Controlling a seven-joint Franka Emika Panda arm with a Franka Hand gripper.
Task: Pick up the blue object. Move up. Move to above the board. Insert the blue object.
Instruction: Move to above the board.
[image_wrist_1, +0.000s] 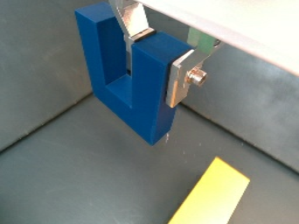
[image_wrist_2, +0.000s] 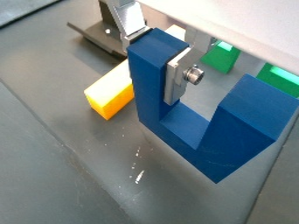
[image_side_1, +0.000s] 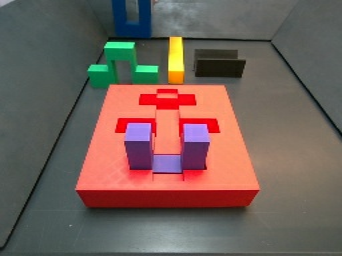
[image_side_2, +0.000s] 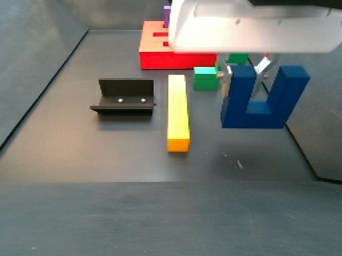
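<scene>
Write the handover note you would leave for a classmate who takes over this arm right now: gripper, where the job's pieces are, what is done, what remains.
Gripper: shut on one prong of the blue object, holding it off the floor; a side view shows it hanging clear of the floor.
The board lies apart from the gripper, with the purple block seated in one of its recesses.
The yellow bar, green block and fixture are on the floor, untouched.
Done: pick-up and lift.
Left: carry the blue object to above the board, then insert it in a free recess.
</scene>
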